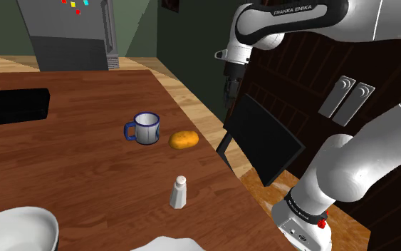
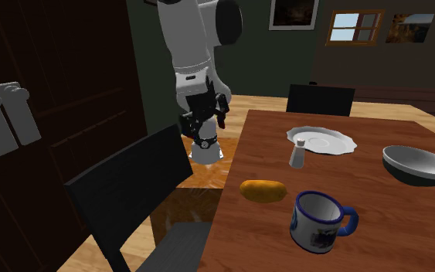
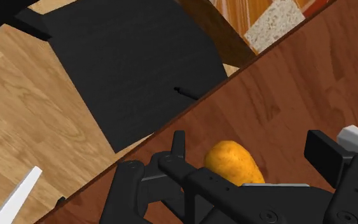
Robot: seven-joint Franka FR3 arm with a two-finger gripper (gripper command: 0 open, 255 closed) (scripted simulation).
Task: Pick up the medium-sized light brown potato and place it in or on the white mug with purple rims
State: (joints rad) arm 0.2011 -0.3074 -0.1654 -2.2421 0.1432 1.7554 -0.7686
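In the shoulder view, I saw the black gripper (image 1: 228, 91) hanging upper right of centre, over a black chair (image 1: 263, 139) at the table's edge. The orange-brown potato (image 1: 184, 139) lay at the frame's centre on the wooden table (image 1: 63, 171). It sat just right of the white mug (image 1: 146, 129) with a blue rim and handle, not touching it. A white shaker (image 1: 179, 192) stood near bottom centre. In the wrist view, the jaws stood wide apart, holding nothing, with the potato (image 3: 233, 162) on the table beyond them.
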